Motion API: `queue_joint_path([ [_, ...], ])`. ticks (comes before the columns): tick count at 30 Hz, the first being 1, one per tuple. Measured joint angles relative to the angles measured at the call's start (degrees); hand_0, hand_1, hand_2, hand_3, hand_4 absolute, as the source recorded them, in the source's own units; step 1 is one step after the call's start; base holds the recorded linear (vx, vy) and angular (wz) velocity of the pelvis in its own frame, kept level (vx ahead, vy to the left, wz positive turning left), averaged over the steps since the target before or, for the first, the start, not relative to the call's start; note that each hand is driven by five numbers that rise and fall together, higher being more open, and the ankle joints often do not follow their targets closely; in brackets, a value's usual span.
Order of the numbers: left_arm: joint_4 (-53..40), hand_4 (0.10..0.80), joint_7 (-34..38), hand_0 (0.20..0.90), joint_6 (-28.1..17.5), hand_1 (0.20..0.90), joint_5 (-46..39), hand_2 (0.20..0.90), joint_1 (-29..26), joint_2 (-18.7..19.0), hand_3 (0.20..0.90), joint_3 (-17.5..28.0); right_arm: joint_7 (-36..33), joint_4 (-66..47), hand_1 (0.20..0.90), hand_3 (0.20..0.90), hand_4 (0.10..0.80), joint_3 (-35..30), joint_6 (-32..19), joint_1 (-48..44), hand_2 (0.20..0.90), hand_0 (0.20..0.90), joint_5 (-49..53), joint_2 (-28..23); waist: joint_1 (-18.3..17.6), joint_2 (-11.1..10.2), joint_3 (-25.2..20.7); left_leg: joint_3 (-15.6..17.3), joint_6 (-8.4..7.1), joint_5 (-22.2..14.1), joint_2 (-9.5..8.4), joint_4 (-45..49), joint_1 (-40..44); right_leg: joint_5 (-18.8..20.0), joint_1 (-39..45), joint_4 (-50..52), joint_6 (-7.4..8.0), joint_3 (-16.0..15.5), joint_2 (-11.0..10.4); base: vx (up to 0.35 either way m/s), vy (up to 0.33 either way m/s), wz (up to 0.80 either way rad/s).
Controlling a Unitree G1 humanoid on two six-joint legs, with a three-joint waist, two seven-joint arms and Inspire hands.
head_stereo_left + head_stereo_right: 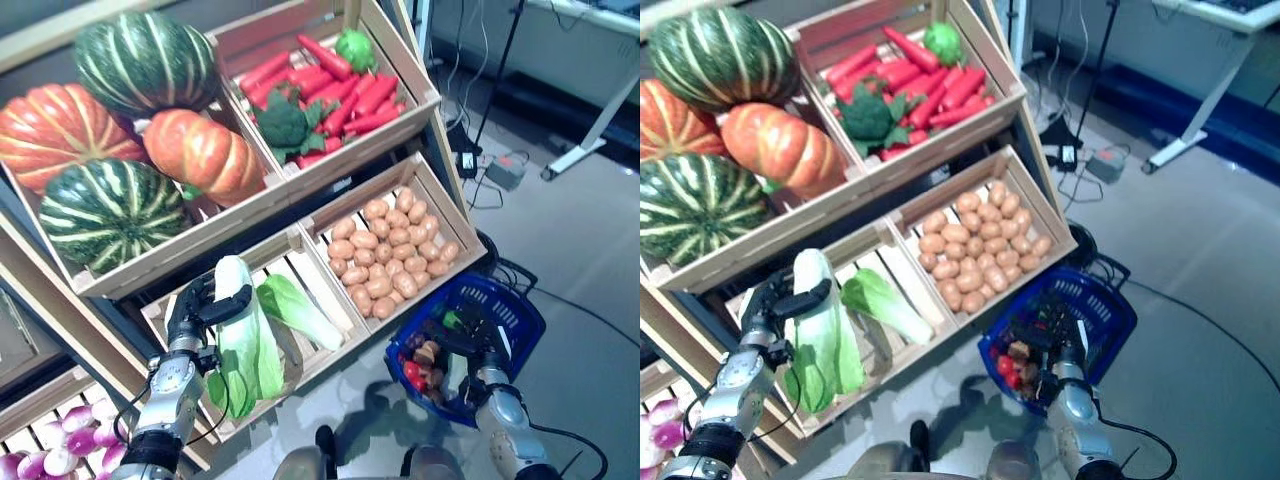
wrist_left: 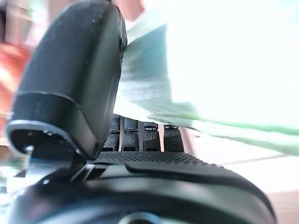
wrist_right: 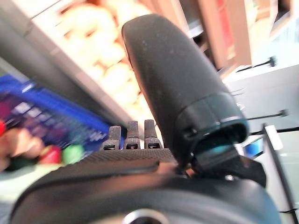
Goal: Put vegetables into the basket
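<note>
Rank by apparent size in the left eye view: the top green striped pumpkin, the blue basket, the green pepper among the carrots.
1. Blue basket: largest.
2. Top green pumpkin.
3. Green pepper: clearly smallest.

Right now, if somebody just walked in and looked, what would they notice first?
Probably the big striped pumpkins, green and orange, piled in the top wooden crate on the left. Next, the long pale cabbage that the left hand is curled around, in the slatted crate below. Then the blue basket on the floor to the right, with a few vegetables inside, where the right hand shows at its rim.
</note>
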Motion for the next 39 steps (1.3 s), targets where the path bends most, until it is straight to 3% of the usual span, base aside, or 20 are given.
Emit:
queue_joint_path([
  [5,-6.8,0.400,-1.8,0.300,-4.2,0.300,1.4,0.300,-0.2,0.6,0.300,0.3,5.3,0.0,0.900,0.900,0.800,0.0,-0.2,0.3,0.900,0.900,-0.1,0.0,0.2,0.2,-2.9,-0.1,0.94,1.7,-0.37,-5.4,3.2,4.7,5.7,-10.6,1.48,-0.2,1.4,-0.011,-0.073,0.06],
  [9,-12.2,0.400,-8.9,0.300,-4.1,0.300,-1.8,0.300,-1.0,0.9,0.300,1.1,16.9,-0.5,0.900,0.900,0.800,0.2,0.8,0.4,0.900,0.900,0.5,-0.3,0.2,-0.4,-3.5,-0.3,1.14,1.8,-1.24,-5.9,3.6,8.1,9.3,-17.8,2.20,-1.0,1.9,-0.020,-0.088,0.08],
  [11,-12.6,0.400,-13.3,0.300,-4.1,0.300,-4.3,0.300,-3.4,1.2,0.300,1.1,23.8,-1.7,0.900,0.900,0.800,0.6,3.3,0.0,0.900,0.900,0.5,-1.1,0.3,-0.9,-3.8,-1.0,1.16,1.8,-1.42,-6.0,3.6,9.4,10.7,-20.2,2.20,-1.5,2.1,0.011,-0.076,0.11],
  [16,-14.1,0.400,-20.8,0.300,-3.9,0.300,-9.3,0.300,-5.9,3.6,0.300,0.5,32.7,-2.8,0.900,0.900,0.800,0.3,12.4,-3.0,0.900,0.900,3.6,-5.5,0.3,-1.6,-4.2,-1.3,1.15,1.8,-1.32,-6.0,4.0,9.8,11.5,-20.9,2.09,-1.5,2.3,0.023,-0.070,0.02],
  [21,-14.1,0.400,-27.2,0.300,-1.5,0.300,-15.8,0.300,-8.3,5.2,0.300,-3.3,40.9,-4.0,0.900,0.900,0.800,0.4,21.9,-6.0,0.900,0.900,10.3,-9.3,0.1,-3.4,-5.1,-1.0,1.13,1.8,-1.38,-6.0,4.7,10.0,12.0,-20.9,1.99,-1.1,2.5,0.025,-0.044,-0.04],
  [27,-14.1,0.400,-31.6,0.300,0.8,0.300,-17.7,0.300,-10.4,5.1,0.300,-9.5,43.2,-5.2,0.900,0.900,0.800,2.4,26.1,-13.5,0.900,0.900,12.2,-9.1,-0.5,-4.2,-5.4,0.2,1.16,1.8,-1.22,-6.0,5.5,10.6,12.0,-20.9,1.91,0.4,2.6,0.032,-0.017,-0.12],
  [39,-14.1,0.400,-31.1,0.300,2.7,0.300,-17.6,0.300,-10.5,2.9,0.300,-10.3,42.3,-8.6,0.900,0.900,0.800,5.5,26.7,-16.0,0.900,0.900,11.8,-8.7,-0.4,-5.0,-5.4,1.3,1.18,1.8,-1.11,-6.0,7.0,10.9,12.8,-20.9,1.84,2.1,2.6,0.024,-0.001,-0.04],
])
